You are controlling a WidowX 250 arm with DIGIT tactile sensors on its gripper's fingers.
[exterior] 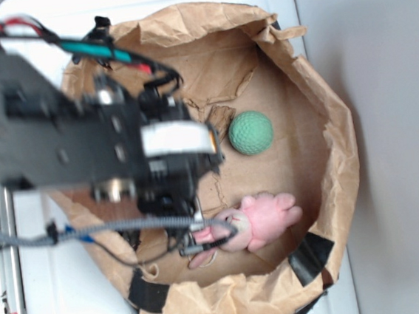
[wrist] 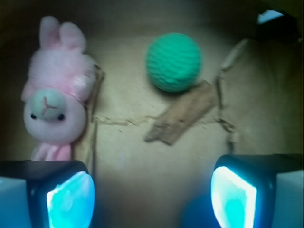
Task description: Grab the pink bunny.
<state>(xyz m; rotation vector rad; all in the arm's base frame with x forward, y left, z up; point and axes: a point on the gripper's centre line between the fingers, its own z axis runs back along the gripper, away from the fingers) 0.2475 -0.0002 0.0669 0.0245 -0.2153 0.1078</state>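
A crumpled brown paper liner (exterior: 315, 95), taped at its rim with black tape, forms a shallow bowl on a white surface, and everything in play lies on its creased floor (wrist: 142, 156)

Nearest the wrist camera, the gripper (wrist: 152, 194) stands with its jaws spread wide and nothing between them; the two pads (wrist: 71, 197) sit at about 7 and 5 o'clock of that view. I judge the wide spread suits a soft, bulky toy, but the opening is centred on bare paper, not on the target

The pink bunny (wrist: 54, 102) lies just beyond the pad at 7 o'clock, around 10 o'clock in the wrist view, face up, ears pointing toward the gripper. In the exterior view the pink bunny (exterior: 264, 218) rests at about 5 o'clock of the bowl, close to the side wall, partly hidden by the arm

Beside the bunny a raised paper fold (wrist: 92, 118) runs along the floor; it could catch a pad if the gripper slides sideways toward the toy. A piece of wood (wrist: 183, 114) lies further out at centre, touching the green ball (wrist: 173, 61) at 12 o'clock, well apart from the bunny and unlikely to interfere
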